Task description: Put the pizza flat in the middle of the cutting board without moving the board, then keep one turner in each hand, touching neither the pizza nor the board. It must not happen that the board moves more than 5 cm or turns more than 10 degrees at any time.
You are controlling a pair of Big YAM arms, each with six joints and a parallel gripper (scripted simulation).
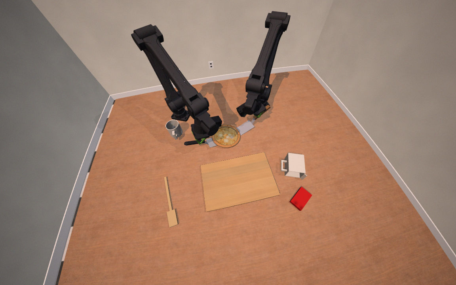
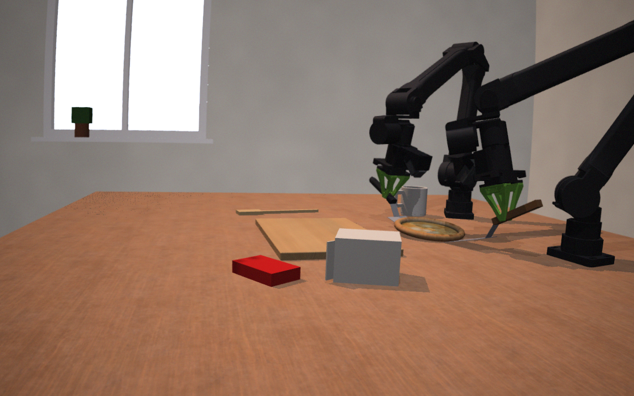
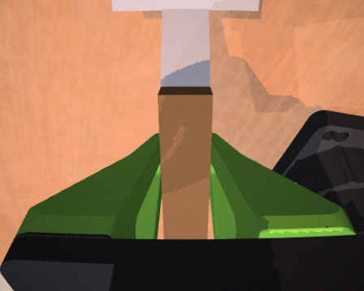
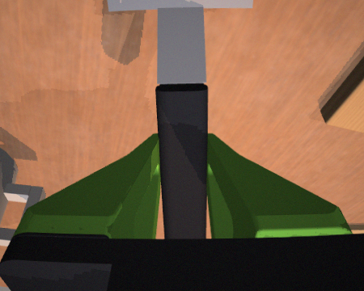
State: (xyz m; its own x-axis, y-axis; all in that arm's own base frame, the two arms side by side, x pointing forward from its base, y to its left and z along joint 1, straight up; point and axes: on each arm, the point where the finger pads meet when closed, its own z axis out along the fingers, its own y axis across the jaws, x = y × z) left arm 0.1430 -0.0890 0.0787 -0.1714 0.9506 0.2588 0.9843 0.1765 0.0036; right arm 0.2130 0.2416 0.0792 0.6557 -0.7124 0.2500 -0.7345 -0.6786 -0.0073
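The pizza (image 1: 226,137) (image 2: 429,229) is behind the cutting board (image 1: 240,181) (image 2: 299,236) (image 4: 360,111), off it, and slightly tilted, its side towards the right gripper raised. My left gripper (image 1: 259,115) (image 2: 501,219) (image 3: 185,145) is shut on the brown handle of a turner, whose blade (image 1: 245,127) lies low at the pizza's near rim; touching or just under it, I cannot tell. My right gripper (image 1: 200,141) (image 2: 388,198) (image 4: 183,145) is shut on the black handle of a turner. Its blade (image 1: 211,143) is partly hidden under the pizza's raised side. The board lies flat.
A grey mug (image 1: 173,128) (image 2: 415,202) stands close beside the right gripper. A wooden turner (image 1: 172,217) (image 2: 279,212) lies left of the board in the top view. A white box-like object with a handle (image 1: 296,163) (image 2: 367,260) and a red block (image 1: 300,198) (image 2: 266,268) lie right of it.
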